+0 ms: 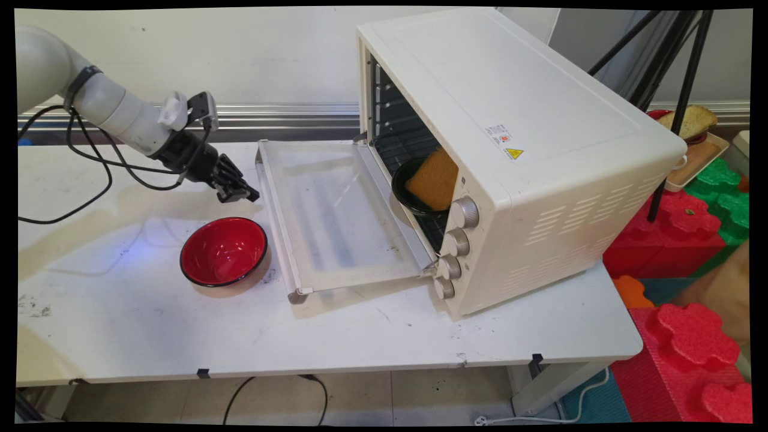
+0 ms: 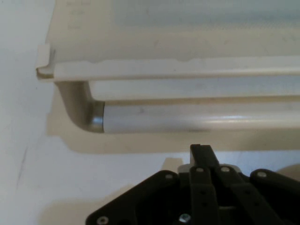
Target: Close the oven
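At left centre of the frame the gripper point(image 1: 239, 191), jaws pressed together and empty, hovers just beside the handle point(image 2: 187, 117) of the oven point(image 1: 516, 156) door point(image 1: 336, 210), which lies open; a red bowl point(image 1: 224, 251) sits below it.

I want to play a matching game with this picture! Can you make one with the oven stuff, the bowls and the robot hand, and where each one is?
Things:
1. red bowl
2. black bowl
3. oven door
4. gripper

Places or states:
A. inside the toaster oven, holding a brown slice
B. folded down flat, open
C. on the table, left of the door
D. above the table, near the door's handle

Pairs: 1-C, 2-A, 3-B, 4-D
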Action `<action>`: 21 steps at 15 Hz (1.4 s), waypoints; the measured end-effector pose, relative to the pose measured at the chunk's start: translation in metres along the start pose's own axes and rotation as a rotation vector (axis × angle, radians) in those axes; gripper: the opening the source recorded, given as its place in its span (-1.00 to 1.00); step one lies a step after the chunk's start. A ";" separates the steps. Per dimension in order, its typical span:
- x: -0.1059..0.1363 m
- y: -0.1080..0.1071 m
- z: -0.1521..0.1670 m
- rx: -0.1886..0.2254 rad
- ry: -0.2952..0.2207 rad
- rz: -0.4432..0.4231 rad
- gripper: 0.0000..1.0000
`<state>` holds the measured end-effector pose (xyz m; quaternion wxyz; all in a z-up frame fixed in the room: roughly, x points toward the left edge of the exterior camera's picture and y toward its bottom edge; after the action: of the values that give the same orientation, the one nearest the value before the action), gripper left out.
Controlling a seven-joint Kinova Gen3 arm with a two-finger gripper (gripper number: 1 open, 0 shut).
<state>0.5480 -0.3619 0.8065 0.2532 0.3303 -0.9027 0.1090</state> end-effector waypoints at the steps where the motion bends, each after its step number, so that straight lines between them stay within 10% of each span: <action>1: 0.000 0.000 0.002 -0.001 0.004 0.002 -1.00; 21: 0.007 -0.003 0.003 0.009 0.125 0.061 -1.00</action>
<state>0.5439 -0.3690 0.8077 0.3040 0.2965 -0.8943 0.1412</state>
